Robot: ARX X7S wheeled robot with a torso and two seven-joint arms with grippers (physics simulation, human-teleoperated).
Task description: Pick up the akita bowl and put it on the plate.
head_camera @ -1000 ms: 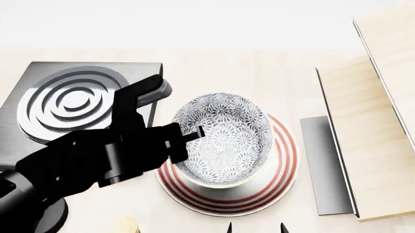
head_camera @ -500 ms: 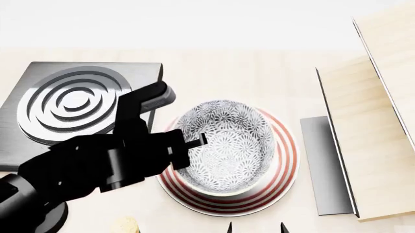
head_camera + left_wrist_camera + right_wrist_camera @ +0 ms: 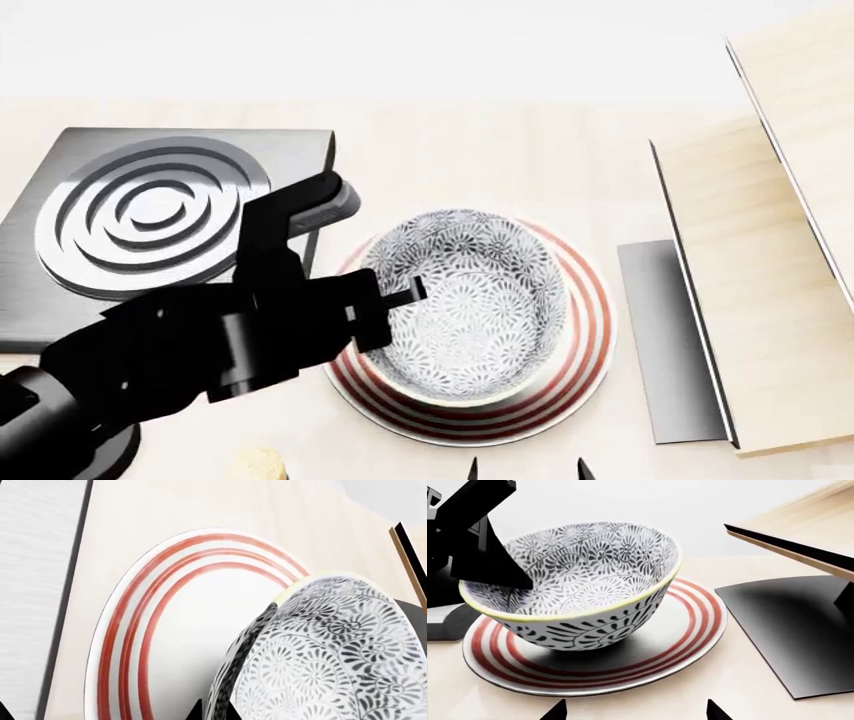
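The left hand (image 3: 387, 300) is clamped on the left rim of the akita bowl (image 3: 463, 300), which hangs tilted just over the plate (image 3: 583, 345), so I'd level it, settle it centrally, then part the fingers gently.

This is a simulated kitchen: a square stove burner (image 3: 140, 215) with rings sits on the pale wooden table (image 3: 534, 150), near a plate (image 3: 587, 330) and a patterned bowl (image 3: 467, 300).
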